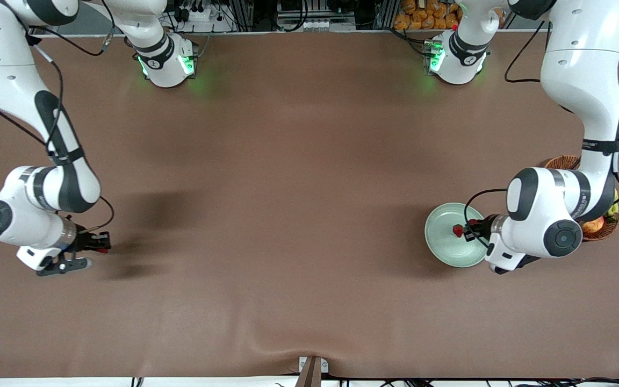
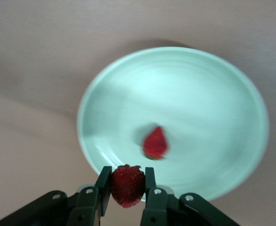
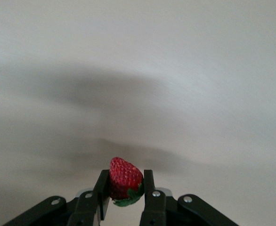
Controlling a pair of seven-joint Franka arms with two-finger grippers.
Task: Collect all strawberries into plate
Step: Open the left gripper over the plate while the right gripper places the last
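Observation:
The pale mint-green plate (image 1: pixel 441 250) lies toward the left arm's end of the table. My left gripper (image 1: pixel 469 231) is over the plate's rim, shut on a strawberry (image 2: pixel 127 185). A second strawberry (image 2: pixel 155 142) lies in the plate (image 2: pixel 208 103). In the front view one red berry (image 1: pixel 457 231) shows at the left fingertips. My right gripper (image 1: pixel 102 243) is over bare table at the right arm's end, shut on a third strawberry (image 3: pixel 125 180) with its green cap showing.
A brown wicker basket (image 1: pixel 561 161) with an apple (image 1: pixel 593 226) and other fruit stands beside the plate, mostly under the left arm. The brown table mat has a fold at its front edge (image 1: pixel 266 349).

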